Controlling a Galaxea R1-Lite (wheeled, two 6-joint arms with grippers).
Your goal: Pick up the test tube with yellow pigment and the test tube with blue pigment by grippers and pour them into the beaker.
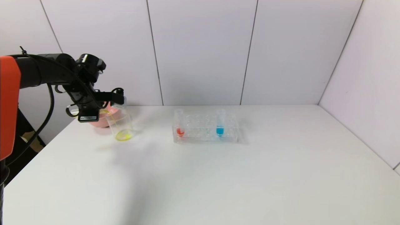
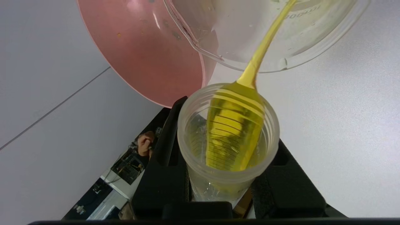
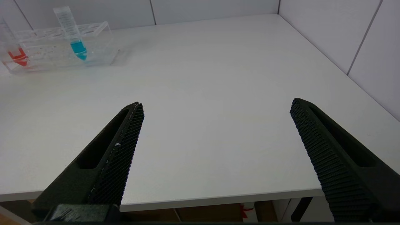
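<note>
Yellow liquid streams from the test tube with yellow pigment (image 2: 229, 137), clenched in my left gripper (image 2: 218, 175), into the beaker (image 1: 121, 126); my right gripper (image 3: 215, 150) gapes, its arm unseen overhead.

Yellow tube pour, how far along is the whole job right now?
Underway: the left gripper holds the test tube with yellow pigment tipped, a yellow stream running into the beaker, where yellow already pools. Left: the test tube with blue pigment stands untouched in the rack. The right gripper waits open near the table edge.
</note>
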